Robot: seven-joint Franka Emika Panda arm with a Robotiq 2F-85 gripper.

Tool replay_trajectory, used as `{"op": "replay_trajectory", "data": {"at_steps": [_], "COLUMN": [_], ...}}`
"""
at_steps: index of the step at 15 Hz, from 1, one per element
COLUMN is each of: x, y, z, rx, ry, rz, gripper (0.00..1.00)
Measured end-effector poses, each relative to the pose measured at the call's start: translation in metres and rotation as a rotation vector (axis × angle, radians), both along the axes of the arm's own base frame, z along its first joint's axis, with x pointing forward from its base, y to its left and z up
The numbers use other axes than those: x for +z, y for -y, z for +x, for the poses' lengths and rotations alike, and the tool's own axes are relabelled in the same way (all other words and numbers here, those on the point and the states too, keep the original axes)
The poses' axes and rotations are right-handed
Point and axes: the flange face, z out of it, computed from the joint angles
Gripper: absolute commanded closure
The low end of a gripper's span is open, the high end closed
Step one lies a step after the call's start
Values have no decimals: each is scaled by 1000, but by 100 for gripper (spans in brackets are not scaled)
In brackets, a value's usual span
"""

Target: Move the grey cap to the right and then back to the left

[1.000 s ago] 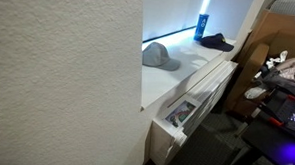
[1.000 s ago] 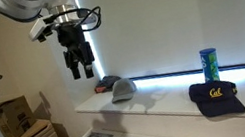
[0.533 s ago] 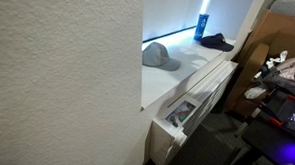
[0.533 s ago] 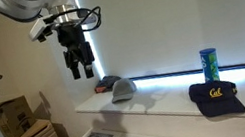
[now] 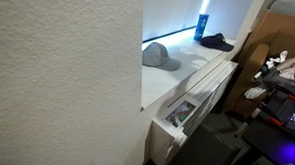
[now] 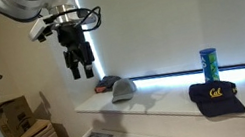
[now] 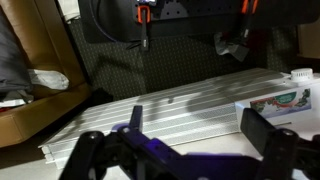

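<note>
The grey cap (image 6: 121,90) lies on the white window ledge (image 6: 164,104), near its left end; it also shows in an exterior view (image 5: 160,56). My gripper (image 6: 84,72) hangs in the air above and to the left of the cap, clear of it, with its jaws apart and empty. In the wrist view the gripper (image 7: 198,125) is open, its two dark fingers (image 7: 265,128) spread over a white slatted surface (image 7: 170,115). The cap does not show in the wrist view. The gripper is at the top right edge of the exterior view that looks along the ledge.
A black cap with a yellow logo (image 6: 216,96) lies at the right end of the ledge, and a blue can (image 6: 209,62) stands behind it. A dark object (image 6: 104,84) lies just behind the grey cap. Cardboard boxes (image 6: 15,118) stand lower left.
</note>
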Motion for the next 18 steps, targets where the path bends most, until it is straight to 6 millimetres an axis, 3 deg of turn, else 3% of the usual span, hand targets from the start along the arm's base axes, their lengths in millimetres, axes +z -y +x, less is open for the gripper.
{"op": "replay_trajectory", "data": {"at_steps": [10, 12, 16, 18], "x": [1, 13, 60, 74], "y": [-1, -7, -45, -58], "z": [1, 6, 26, 38], "rx": [1, 17, 101, 132], "ry": [4, 35, 127, 125], "rz": [1, 5, -1, -8], "gripper": [0, 0, 0, 0]}}
